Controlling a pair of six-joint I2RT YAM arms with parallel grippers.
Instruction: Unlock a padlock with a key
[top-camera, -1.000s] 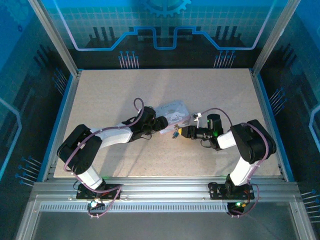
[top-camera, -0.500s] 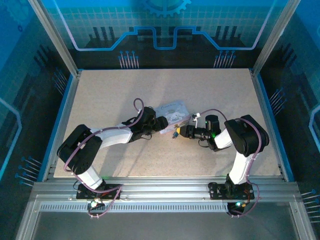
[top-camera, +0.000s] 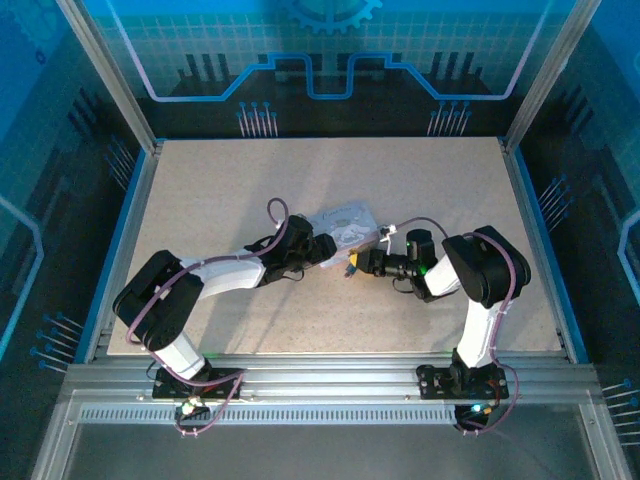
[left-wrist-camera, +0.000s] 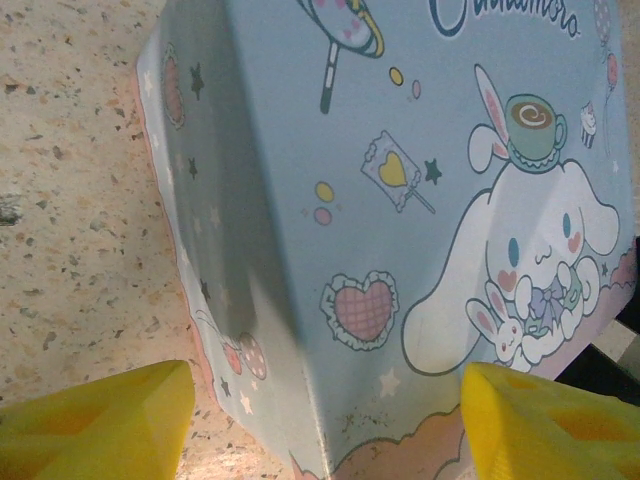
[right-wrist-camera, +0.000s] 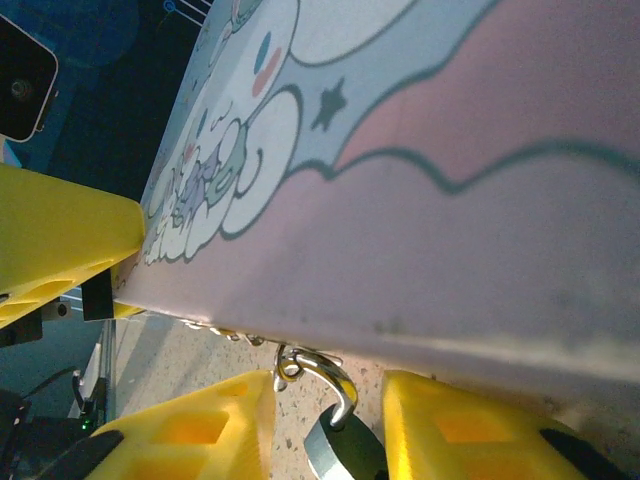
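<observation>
Closer to the tin (right-wrist-camera: 450, 200), the right gripper (right-wrist-camera: 328, 392) had narrowed its jaws about the padlock (right-wrist-camera: 340, 450); whether pinching yet, unclear. Securing it, then finding the key, came next.

Dark padlock (right-wrist-camera: 340, 450) (silvery shackle looped) sits at the tin (right-wrist-camera: 450, 230) edge.

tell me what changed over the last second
The right gripper edged left toward the tin, its elbow swinging inward; the padlock sits between its jaws. The left gripper stayed astride the tin, and the tin did not move.
</observation>
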